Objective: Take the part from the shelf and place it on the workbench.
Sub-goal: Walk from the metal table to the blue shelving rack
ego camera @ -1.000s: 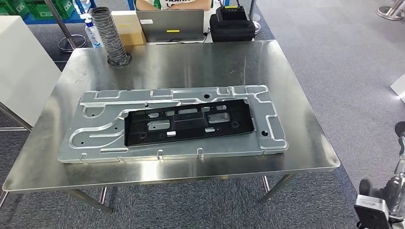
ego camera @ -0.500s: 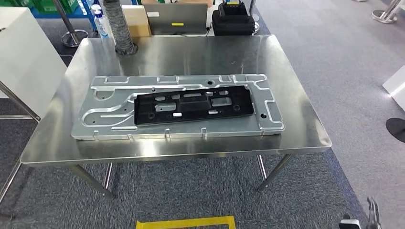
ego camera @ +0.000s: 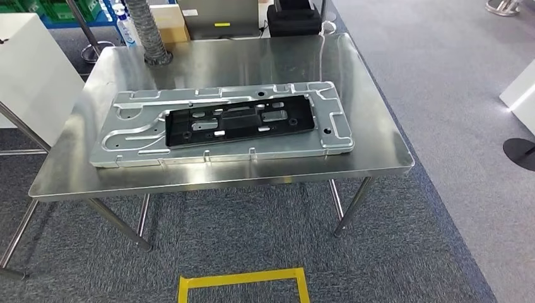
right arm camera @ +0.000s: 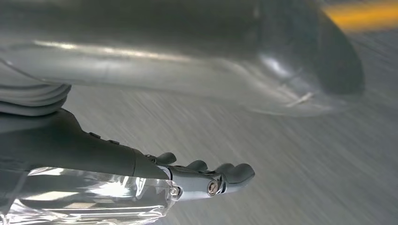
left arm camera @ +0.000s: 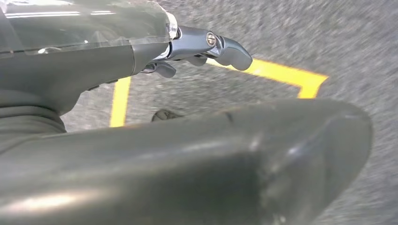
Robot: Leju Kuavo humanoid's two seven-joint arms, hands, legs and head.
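The black plastic part (ego camera: 240, 123) lies flat on a large stamped silver metal plate (ego camera: 126, 142), which rests on the steel workbench (ego camera: 265, 60) in the head view. My left hand (left arm camera: 197, 47) hangs above the grey carpet and a yellow floor line, fingers stretched out and holding nothing. My right hand (right arm camera: 206, 180) also hangs over the carpet, fingers extended with nothing in them. Both hands are well away from the bench.
A grey ribbed hose (ego camera: 146, 31), a cardboard box (ego camera: 169, 22), a grey laptop (ego camera: 217, 16) and a black case (ego camera: 293, 16) stand at the bench's far edge. A white cabinet (ego camera: 28, 69) stands at the left. A yellow tape square (ego camera: 243, 284) marks the floor before the bench.
The camera has drawn back from the bench, so the table looks smaller and the yellow floor square has come into view. My right arm has left the lower right corner of the picture.
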